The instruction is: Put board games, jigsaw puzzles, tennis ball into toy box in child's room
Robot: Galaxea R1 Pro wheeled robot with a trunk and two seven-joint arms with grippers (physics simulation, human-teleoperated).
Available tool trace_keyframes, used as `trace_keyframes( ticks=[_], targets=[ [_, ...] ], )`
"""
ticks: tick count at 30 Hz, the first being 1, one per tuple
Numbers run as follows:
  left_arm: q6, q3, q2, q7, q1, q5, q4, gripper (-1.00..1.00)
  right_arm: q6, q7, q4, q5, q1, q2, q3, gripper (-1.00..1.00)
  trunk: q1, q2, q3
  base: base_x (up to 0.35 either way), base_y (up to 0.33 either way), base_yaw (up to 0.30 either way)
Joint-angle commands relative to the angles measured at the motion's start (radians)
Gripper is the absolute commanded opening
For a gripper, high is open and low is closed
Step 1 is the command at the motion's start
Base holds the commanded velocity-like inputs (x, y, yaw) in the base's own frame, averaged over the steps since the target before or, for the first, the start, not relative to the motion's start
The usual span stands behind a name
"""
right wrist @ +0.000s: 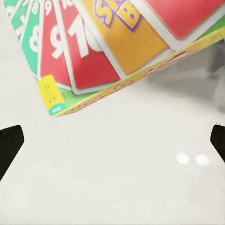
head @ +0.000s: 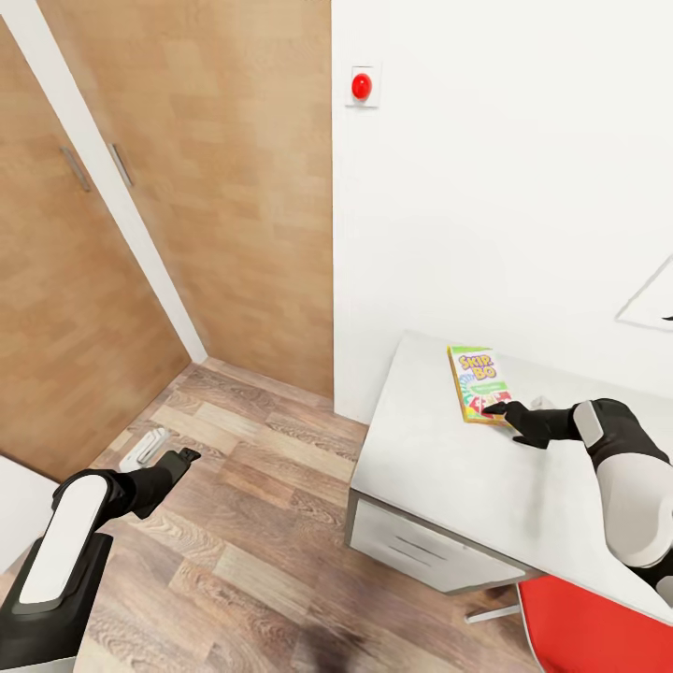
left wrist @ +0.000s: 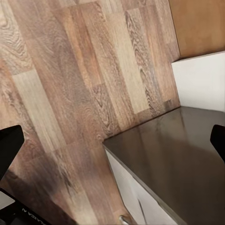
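One SKIP-BO box [head: 478, 383] lies flat at right of centre, right gripper [head: 498, 409] spread wide at its near edge (left gripper [head: 184, 457] also spread); box could be shoved, not caught.

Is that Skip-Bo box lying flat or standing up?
Flat. The SKIP-BO box lies face-up on the table, with the right claw open just beside it.

Bare worktop [head: 439, 467] is lying open w/ room to pass; SKIP-BO box [head: 478, 383] and wall [head: 486, 187] are blocking far side.
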Motion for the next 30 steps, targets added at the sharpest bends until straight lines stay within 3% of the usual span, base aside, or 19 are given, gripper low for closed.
trace_keyframes(
  ticks=[1, 17, 30],
  targets=[
    [0.004, 0.001, 0.000, 0.008, -0.001, 0.007, -0.001, 1.00, 0.008, 0.004, -0.001, 0.006, -0.001, 0.001, -0.006, 1.00, 0.001, -0.002, -0.002, -0.005, 0.000, 0.000],
    [0.005, -0.002, 0.001, 0.010, 0.000, 0.008, -0.001, 1.00, 0.010, -0.001, 0.000, 0.008, -0.001, -0.007, -0.005, 1.00, 0.001, -0.002, -0.002, 0.022, -0.014, 0.000],
    [0.005, -0.005, 0.001, 0.010, 0.001, 0.008, -0.001, 1.00, -0.011, -0.005, 0.000, 0.009, -0.001, -0.051, -0.007, 1.00, 0.001, -0.002, -0.002, 0.165, -0.102, 0.000]
  ],
)
